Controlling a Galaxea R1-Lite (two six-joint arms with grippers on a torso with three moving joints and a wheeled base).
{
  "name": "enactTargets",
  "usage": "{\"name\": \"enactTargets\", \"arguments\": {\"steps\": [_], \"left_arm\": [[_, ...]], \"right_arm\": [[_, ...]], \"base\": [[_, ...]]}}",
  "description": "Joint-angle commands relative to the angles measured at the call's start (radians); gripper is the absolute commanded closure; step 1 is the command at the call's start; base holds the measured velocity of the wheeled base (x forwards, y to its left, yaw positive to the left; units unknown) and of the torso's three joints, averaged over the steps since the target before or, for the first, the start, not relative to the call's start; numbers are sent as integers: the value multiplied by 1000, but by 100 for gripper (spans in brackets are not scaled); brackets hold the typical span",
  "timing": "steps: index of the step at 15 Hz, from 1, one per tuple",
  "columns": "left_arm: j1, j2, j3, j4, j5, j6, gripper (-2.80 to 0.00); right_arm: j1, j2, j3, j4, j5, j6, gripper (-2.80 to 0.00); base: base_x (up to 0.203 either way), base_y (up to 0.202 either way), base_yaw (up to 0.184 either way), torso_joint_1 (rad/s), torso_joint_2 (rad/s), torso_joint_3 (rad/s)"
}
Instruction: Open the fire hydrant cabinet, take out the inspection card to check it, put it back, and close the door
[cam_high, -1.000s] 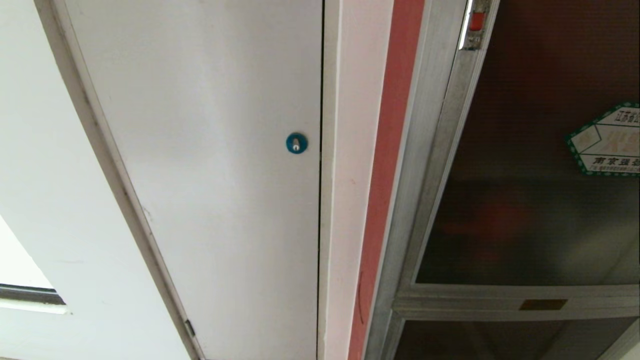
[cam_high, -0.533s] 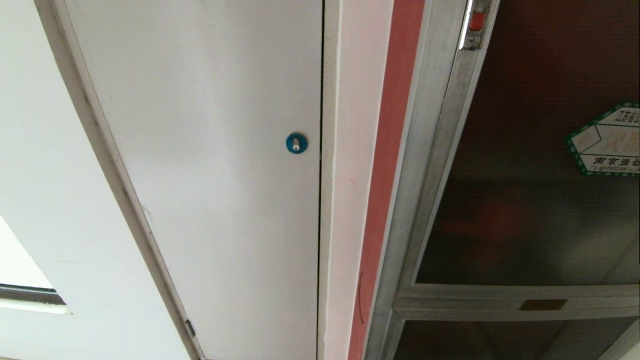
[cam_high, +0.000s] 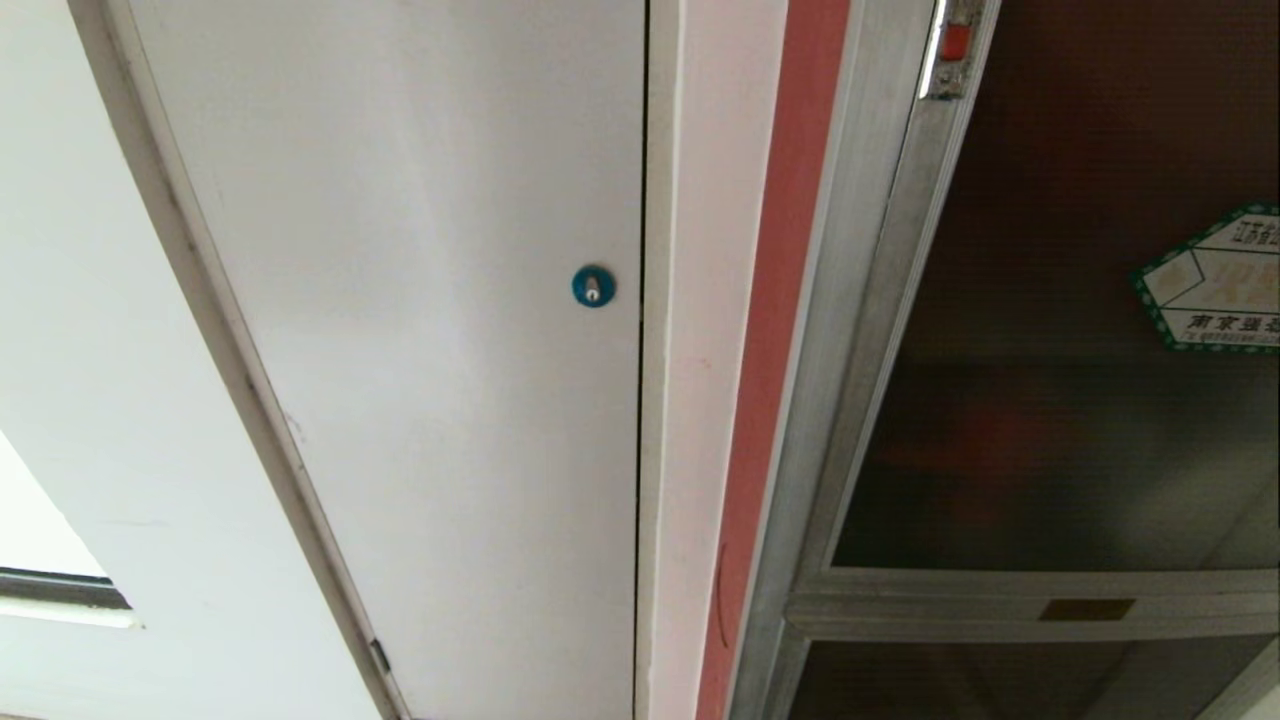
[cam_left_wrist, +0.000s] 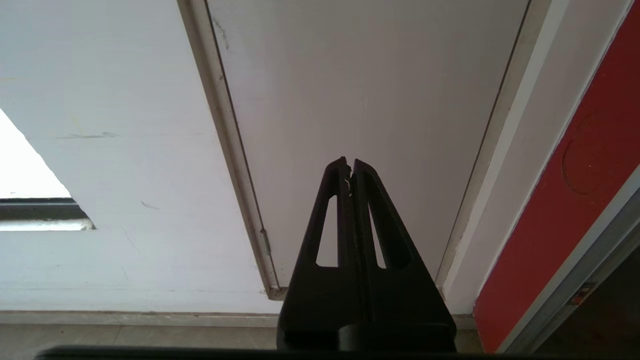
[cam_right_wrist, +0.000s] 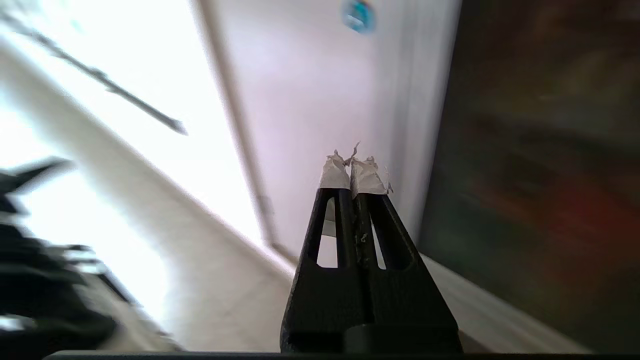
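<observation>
White wall holds a plain white panel with 1 blue round lock, beside the closed silver-framed dark glass door. Both grippers' jaws are pressed together, empty.

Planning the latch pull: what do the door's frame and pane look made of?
The door frame looks like brushed aluminium: silver, dull sheen, fine streaks. The pane looks like dark tinted glass or plastic, smooth, with soft reflections; which one I cannot tell. The small red latch looks plastic.

I read 南京 on the sticker on the door; its remaining characters are cut off or illegible.
</observation>
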Motion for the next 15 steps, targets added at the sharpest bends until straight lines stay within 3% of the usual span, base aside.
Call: {"name": "enactTargets", "arguments": {"steps": [1,8,15], "left_arm": [[0,0,0,0,0,0,0],[0,0,0,0,0,0,0],[0,0,0,0,0,0,0]], "right_arm": [[12,139,-106,11,29,30,0],[171,403,-532,156,46,120,0],[185,597,-775,170,-8,165,0]], "base": [[0,0,0,0,0,0],[0,0,0,0,0,0],[0,0,0,0,0,0]]}}
